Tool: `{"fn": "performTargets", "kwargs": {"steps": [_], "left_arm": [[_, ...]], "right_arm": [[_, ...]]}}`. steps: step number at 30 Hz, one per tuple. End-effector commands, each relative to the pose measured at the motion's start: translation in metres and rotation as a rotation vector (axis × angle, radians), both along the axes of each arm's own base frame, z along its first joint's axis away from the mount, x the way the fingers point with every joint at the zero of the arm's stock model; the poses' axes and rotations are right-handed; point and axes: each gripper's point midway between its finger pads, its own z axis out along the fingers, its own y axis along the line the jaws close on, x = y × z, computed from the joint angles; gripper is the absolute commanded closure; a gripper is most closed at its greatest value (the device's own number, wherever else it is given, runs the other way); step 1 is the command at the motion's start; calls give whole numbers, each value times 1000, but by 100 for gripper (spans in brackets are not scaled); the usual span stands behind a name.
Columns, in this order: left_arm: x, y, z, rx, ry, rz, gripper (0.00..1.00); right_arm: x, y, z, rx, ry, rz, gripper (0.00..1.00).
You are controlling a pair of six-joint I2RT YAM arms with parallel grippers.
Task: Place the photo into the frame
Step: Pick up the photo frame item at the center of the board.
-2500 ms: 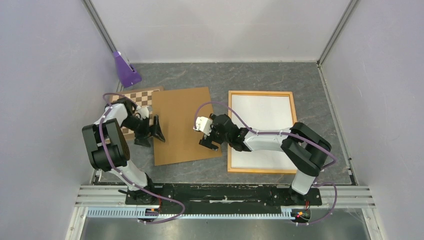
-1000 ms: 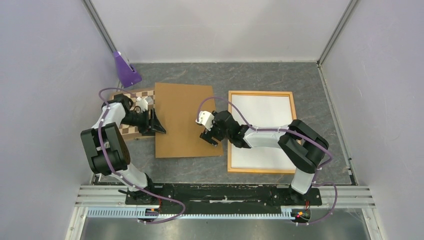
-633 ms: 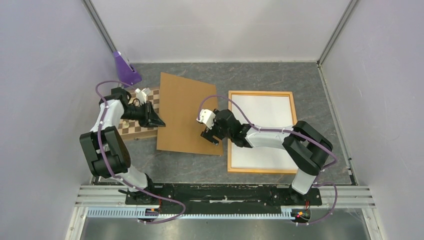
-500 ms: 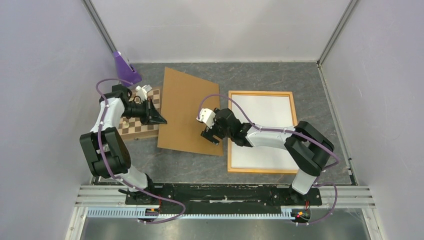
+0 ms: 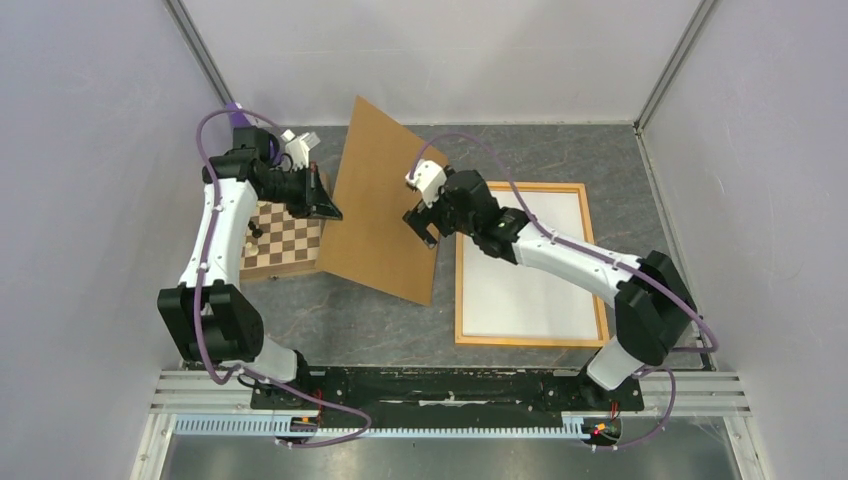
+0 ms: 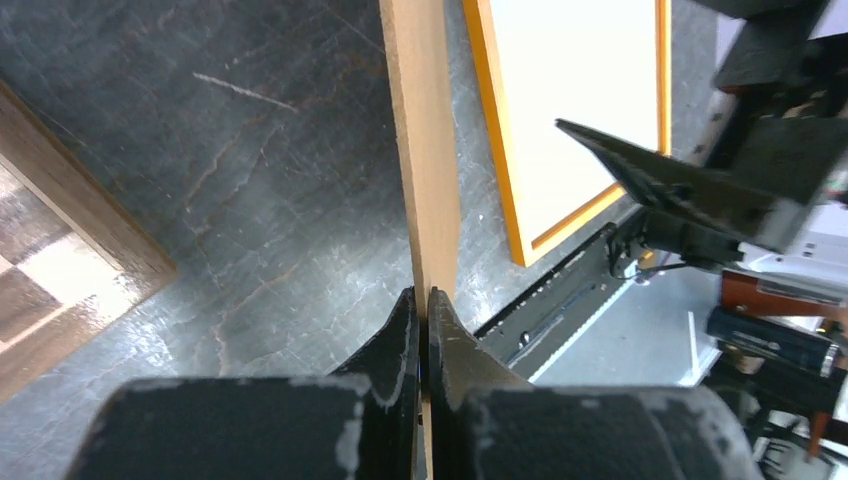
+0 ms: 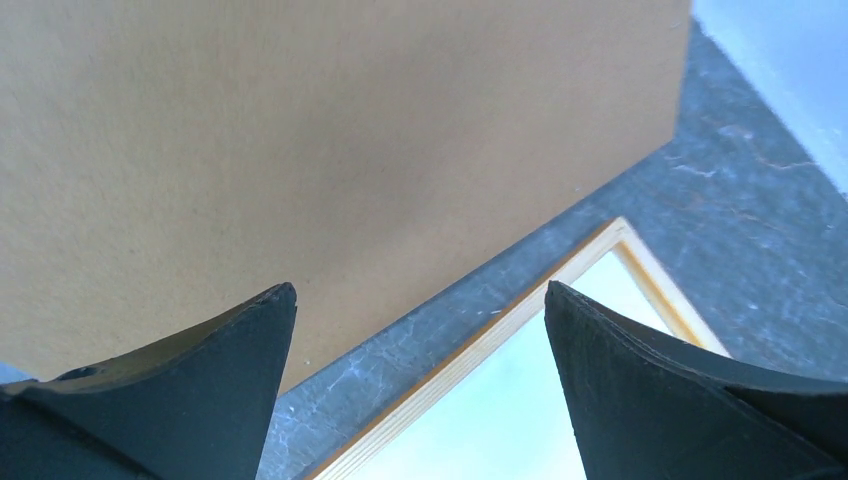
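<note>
The brown backing board [image 5: 380, 210] stands tilted steeply, its left edge raised. My left gripper [image 5: 325, 205] is shut on that edge; in the left wrist view the board's thin edge [image 6: 425, 150] runs straight out from between the closed jaws of the left gripper [image 6: 422, 300]. My right gripper [image 5: 420, 222] hangs open at the board's right side, over the gap to the frame [image 5: 530, 341]. In the right wrist view the right gripper [image 7: 419, 286] holds nothing, with the board [image 7: 350, 130] ahead and the frame's pale rail [image 7: 500, 335] below. A white surface fills the frame. The photo is out of view.
A brown-and-white chessboard [image 5: 285, 240] lies on the grey table under the left arm, its corner [image 6: 60, 290] visible in the left wrist view. White and lilac walls close in three sides. The arms' base rail [image 5: 450, 385] runs along the near edge.
The left gripper closed on the board's left edge and lifted it, swinging the board from flat to steeply tilted. The right gripper rose and moved back with it, staying open.
</note>
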Motion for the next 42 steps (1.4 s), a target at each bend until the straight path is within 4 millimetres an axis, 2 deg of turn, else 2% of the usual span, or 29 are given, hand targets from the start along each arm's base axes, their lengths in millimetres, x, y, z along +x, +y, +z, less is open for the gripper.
{"fn": "performTargets", "kwargs": {"steps": [1,5,9,14,23,32,38,42], "left_arm": [[20,-2,39,132,-180,30,98],[19,-21,49,251,-238,9,98],[19,-34,51,290,-217,1,98],[26,-44,60,306,-204,12,98],[33,-45,78,308,-224,53,98],[31,-44,84,436,-288,37,98],[24,-57,88,468,-328,6,98],[14,-79,76,462,-333,-35,98]], "right_arm": [[11,-12,71,148,-23,-92,2],[21,-27,102,234,-14,-142,2],[26,-41,117,277,-10,-178,2],[29,-46,130,332,12,-174,2],[32,-54,128,340,24,-175,2],[39,-43,139,470,133,-178,2],[47,-34,140,571,235,-174,2],[55,-33,146,662,297,-165,2]]}}
